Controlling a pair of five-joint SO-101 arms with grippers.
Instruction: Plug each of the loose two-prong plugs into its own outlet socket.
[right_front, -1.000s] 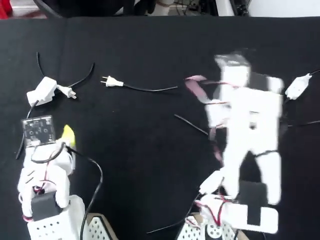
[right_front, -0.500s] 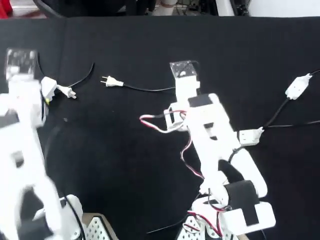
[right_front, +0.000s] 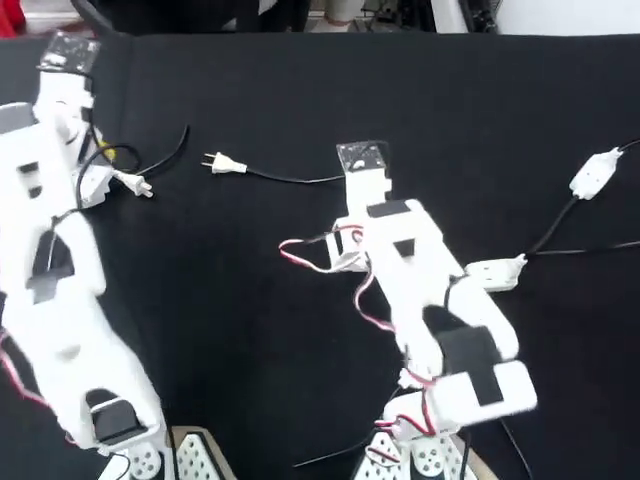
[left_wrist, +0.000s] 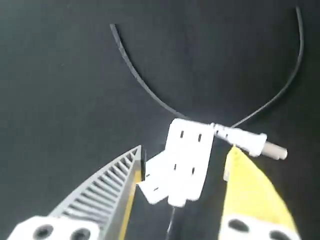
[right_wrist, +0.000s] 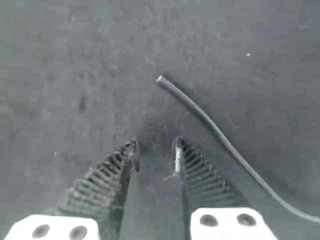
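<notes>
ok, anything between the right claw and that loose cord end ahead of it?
No. In the right wrist view the stretch from the right claw to the cord end is bare black table.

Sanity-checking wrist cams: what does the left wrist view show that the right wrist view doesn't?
Left wrist: a white outlet socket between the left tool's open fingers, with a white two-prong plug beside it. Right wrist: a black cable's loose end lying ahead of the right tool, whose slightly parted fingers hold nothing. Both: the black table with thin black cable on it.
</notes>
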